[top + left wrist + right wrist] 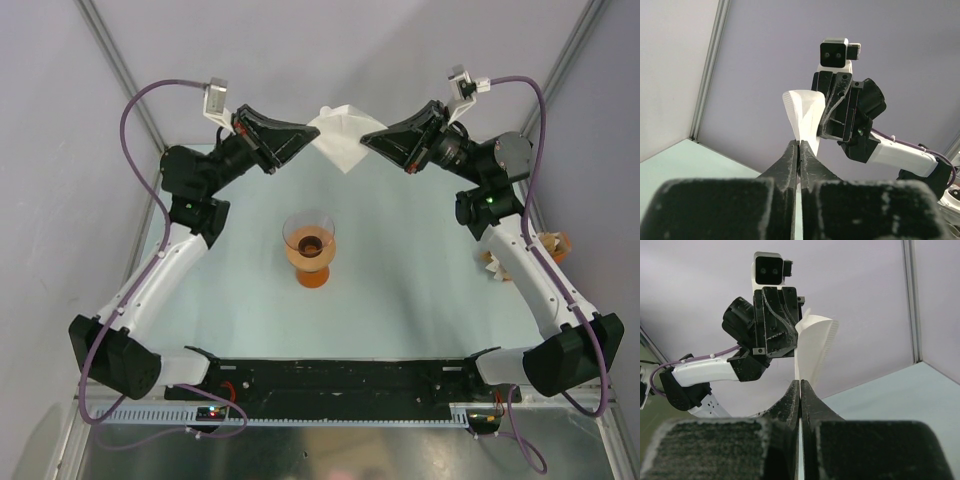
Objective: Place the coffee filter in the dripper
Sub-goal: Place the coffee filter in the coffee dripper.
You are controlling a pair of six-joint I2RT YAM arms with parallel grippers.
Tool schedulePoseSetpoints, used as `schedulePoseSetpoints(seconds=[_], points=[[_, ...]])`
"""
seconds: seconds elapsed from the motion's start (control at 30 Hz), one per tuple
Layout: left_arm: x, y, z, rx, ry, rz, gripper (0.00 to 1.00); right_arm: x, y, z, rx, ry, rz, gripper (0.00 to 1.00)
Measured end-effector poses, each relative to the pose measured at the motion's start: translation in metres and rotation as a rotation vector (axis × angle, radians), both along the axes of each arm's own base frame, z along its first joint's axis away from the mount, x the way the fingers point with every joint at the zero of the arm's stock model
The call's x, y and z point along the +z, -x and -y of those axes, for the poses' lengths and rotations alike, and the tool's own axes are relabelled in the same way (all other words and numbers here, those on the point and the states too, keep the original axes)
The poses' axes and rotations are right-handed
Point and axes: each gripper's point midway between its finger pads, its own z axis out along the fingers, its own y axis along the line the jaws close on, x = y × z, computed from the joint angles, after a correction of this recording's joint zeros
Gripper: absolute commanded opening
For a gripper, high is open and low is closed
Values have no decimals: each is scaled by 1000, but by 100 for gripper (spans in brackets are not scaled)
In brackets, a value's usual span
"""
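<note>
**Over the far edge: filter held by both arms, dripper alone at mid-surface**

Above the middle of the far edge of the surface, the filter hangs in the air between the two arms, off the surface. The left fingers meet its left side and the right fingers meet its right side, so the white paper spans the gap between them with a point hanging towards the near edge.

From the left wrist, the left fingers are pressed together with a thin edge of the filter clamped in the seam. The paper rises from there and fans out, ribbed along its top rim, and its far side lies against the right fingers.

From the right wrist the picture is mirrored. The right fingers are closed on the lower edge of the filter, and the left fingers stand at its other side.

The dripper stands upright near the middle of the surface, mouth up on its orange base. It is well apart from the filter and from both arms, and nothing touches it.

A paper stack lies at the right edge, partly hidden behind the right arm.
</note>
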Motion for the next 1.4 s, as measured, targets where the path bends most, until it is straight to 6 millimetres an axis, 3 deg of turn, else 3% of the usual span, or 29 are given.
schedulePoseSetpoints(seconds=[0.17,0.2,0.23,0.3,0.37,0.43,0.63,0.8,1.0,1.4], points=[[0,0,-1,-2,-4,3,1,0,2,0,8,5,3,0],[0,1,-1,-3,-5,5,10,0,2,0,9,6,4,0],[0,1,0,-5,-7,7,27,0,2,0,11,8,4,0],[-1,3,0,-7,-17,22,49,-1,3,-1,12,12,8,0],[-5,3,-1,-6,-44,30,59,-2,4,0,19,21,15,0],[-12,0,-5,14,-92,30,63,-6,6,-1,32,40,27,0],[-39,-12,-42,177,-324,69,66,-35,9,-3,51,170,45,0],[-51,24,-55,180,-508,257,58,-67,15,-4,42,316,76,0],[-47,60,-43,83,-589,429,51,-88,32,-13,80,442,141,0],[-102,90,-3,-109,-740,489,49,-110,57,-21,134,572,205,0]])
